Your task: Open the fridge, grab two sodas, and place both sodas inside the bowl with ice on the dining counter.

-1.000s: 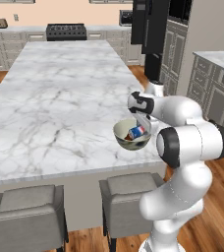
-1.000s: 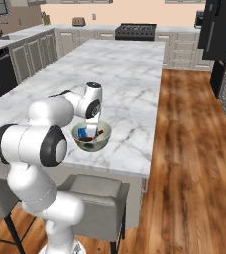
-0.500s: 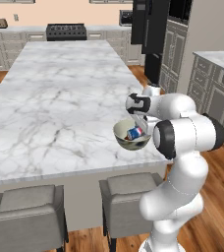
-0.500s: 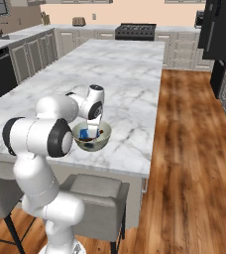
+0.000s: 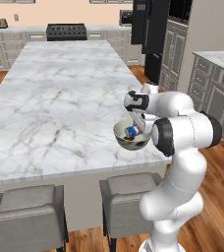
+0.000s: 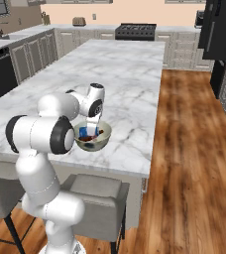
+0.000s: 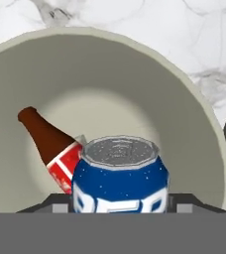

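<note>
The cream-white bowl (image 5: pixel 120 140) (image 6: pixel 99 144) (image 7: pixel 110 37) stands near the front right corner of the dining counter (image 5: pixel 60 88) (image 6: pixel 120 74). My gripper (image 5: pixel 135 127) (image 6: pixel 89 130) (image 7: pixel 120 201) reaches down into it, shut on the blue soda can (image 5: pixel 132 131) (image 6: pixel 84 131) (image 7: pixel 120 183), which lies tilted low inside the bowl. In the hand view the dark fingertips (image 7: pixel 55 201) flank the can's sides. The brown cola bottle (image 7: pixel 48 141) with its red label lies tilted against the bowl's inner wall, touching the can. The black fridge (image 5: pixel 151 29) (image 6: pixel 219 30) stands far behind, upper doors open.
Grey stools (image 5: pixel 28 216) (image 5: pixel 128 197) (image 6: pixel 95 198) are tucked under the counter's near edge beside my base. A stove (image 5: pixel 66 30) sits on the back wall counter. Grey cabinets (image 5: pixel 214 83) line the right side, with wooden floor (image 6: pixel 194 149) between.
The arm's elbow and upper links have swung a little. The hand has stayed low in the bowl with the can between its fingers.
</note>
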{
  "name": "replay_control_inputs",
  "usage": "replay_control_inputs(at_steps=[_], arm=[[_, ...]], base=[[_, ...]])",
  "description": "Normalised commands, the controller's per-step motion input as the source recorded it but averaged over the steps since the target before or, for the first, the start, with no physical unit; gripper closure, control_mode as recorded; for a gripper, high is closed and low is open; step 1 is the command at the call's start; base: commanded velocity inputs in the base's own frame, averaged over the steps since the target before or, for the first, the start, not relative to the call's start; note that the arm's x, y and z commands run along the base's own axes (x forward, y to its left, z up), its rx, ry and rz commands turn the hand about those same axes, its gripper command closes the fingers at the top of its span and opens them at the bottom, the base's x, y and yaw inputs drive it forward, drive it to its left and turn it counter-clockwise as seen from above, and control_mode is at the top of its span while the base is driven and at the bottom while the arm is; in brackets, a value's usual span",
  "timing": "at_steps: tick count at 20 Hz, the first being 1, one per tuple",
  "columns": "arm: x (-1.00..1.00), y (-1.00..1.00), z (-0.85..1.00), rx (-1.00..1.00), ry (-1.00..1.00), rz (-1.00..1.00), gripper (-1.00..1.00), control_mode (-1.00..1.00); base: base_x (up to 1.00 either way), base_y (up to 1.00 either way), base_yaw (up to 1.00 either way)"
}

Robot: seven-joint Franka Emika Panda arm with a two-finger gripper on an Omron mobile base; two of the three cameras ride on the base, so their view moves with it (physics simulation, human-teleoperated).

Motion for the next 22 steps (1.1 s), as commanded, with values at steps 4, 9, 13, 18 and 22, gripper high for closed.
replay_control_inputs(at_steps=[4,9,13,18,22], arm=[[-0.37,-0.05,0.22,0.0,-0.07,-0.07,-1.0,-1.0],[-0.48,-0.02,0.5,0.0,-0.15,-0.09,-1.0,-1.0],[-0.54,0.0,0.58,0.0,-0.14,-0.1,-1.0,-1.0],[-0.67,0.0,0.38,0.0,-0.12,-0.11,-1.0,-1.0],[-0.82,0.03,0.2,0.0,-0.13,-0.11,-1.0,-1.0]], base=[[0.0,0.0,0.0],[0.0,0.0,0.0],[0.0,0.0,0.0],[0.0,0.0,0.0],[0.0,0.0,0.0]])
